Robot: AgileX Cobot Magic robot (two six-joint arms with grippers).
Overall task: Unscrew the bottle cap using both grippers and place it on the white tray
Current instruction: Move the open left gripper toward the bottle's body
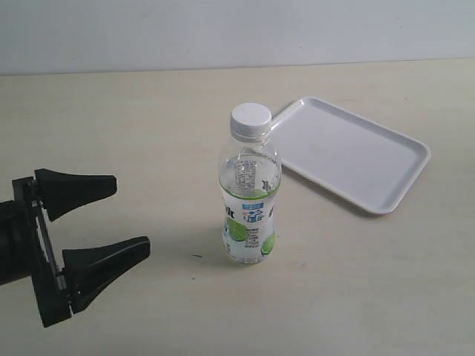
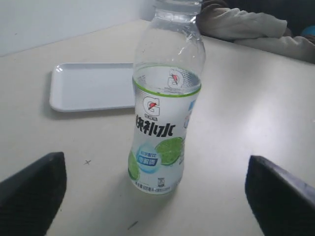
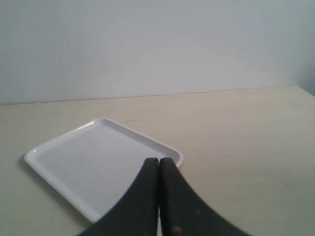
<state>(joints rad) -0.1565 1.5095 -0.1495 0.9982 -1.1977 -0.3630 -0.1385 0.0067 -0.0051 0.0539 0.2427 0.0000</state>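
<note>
Left gripper (image 1: 132, 216) jaws spread wide, empty, near-left, facing bottle but well apart | right gripper (image 3: 158, 162) fingers pressed together, holding nothing, tray ahead of it | bottle cap (image 1: 250, 120) sits on bottle (image 1: 249, 200) neck, bottle upright mid-scene | white tray (image 1: 356, 152) empty, near bottle, far-right | table (image 1: 111, 126) beige

On the bottle (image 2: 165, 105), a label (image 2: 158, 142) is picked out. At its top a logo (image 2: 154, 105) is printed, a bold black "G" crossed by an orange bolt. Beneath it, the large black characters "快补水" are read. A pale blue badge (image 2: 147, 158) carries small characters, too fine to be read.
</note>
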